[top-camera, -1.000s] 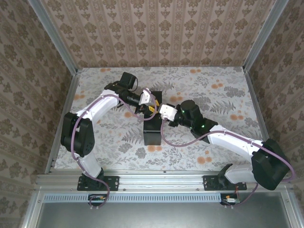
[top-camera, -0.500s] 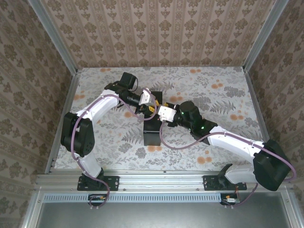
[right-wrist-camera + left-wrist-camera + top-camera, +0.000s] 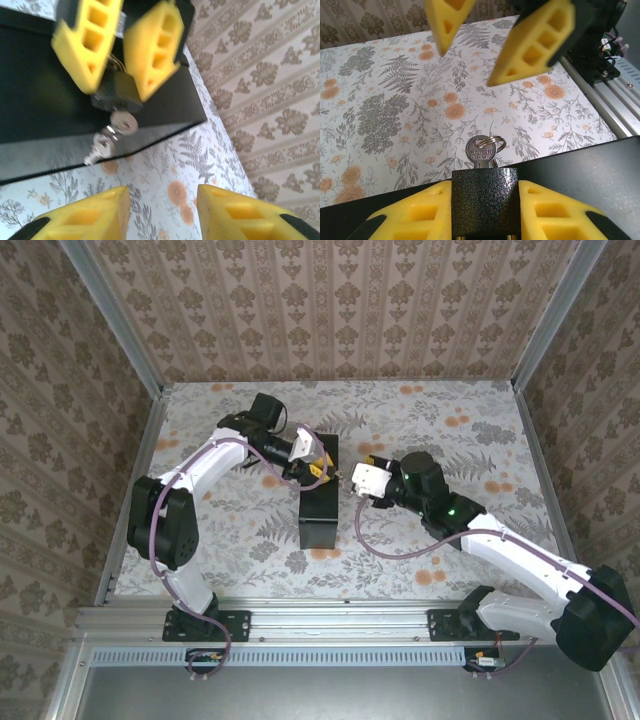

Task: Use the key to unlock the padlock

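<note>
Right hand [image 3: 352, 480] back, apparently clear of padlock [image 3: 485, 200]

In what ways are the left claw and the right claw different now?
The left claw is shut on the padlock; the right claw is open and empty. The left claw is above the black box; the right claw hangs beside it, above the table. Both have yellow fingers and point at each other, with the key in the padlock between them.

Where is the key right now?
Left wrist view: the key sticks out of the padlock clamped in the left gripper, at the black box's edge, with the right gripper apart.
</note>
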{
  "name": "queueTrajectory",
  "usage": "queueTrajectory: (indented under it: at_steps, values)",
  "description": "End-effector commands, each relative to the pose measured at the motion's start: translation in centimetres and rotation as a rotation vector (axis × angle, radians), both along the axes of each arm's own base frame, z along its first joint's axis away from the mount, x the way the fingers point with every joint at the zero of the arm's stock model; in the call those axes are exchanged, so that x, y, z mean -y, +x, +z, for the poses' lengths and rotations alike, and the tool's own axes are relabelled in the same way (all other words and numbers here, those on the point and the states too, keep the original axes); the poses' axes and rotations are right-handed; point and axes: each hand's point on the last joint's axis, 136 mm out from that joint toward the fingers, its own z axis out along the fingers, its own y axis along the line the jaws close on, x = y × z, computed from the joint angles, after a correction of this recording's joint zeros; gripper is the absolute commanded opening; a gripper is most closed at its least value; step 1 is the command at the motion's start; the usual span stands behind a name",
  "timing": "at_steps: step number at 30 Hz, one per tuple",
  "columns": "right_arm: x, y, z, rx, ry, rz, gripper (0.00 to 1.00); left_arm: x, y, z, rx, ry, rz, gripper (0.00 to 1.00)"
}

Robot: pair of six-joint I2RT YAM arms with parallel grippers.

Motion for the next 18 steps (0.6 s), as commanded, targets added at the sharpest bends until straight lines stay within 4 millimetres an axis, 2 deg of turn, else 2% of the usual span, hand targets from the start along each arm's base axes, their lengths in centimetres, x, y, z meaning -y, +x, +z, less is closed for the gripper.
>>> queueTrajectory:
  at_steps: [1, 7, 14, 18]
  values:
    - [-0.2, 1.0, -0.1, 0.005, 0.006, -0.004, 0.37, 0.4, -0.8, 3.0, 0.003, -0.109, -0.06, 0.09]
    - [-2.5, 2.4, 0.2, 0.034, 0.038, 0.05, 0.31, 0.4, -1.1, 3.3, -0.004, -0.126, -0.071, 0.09]
    - [-3.4, 2.0, 1.8, 0.05, 0.087, 0.083, 0.28, 0.4, -1.0, 3.1, -0.011, -0.123, -0.072, 0.09]
    - [-3.8, 1.5, 2.0, 0.037, 0.09, 0.109, 0.27, 0.4, -1.0, 3.1, -0.013, -0.124, -0.073, 0.09]
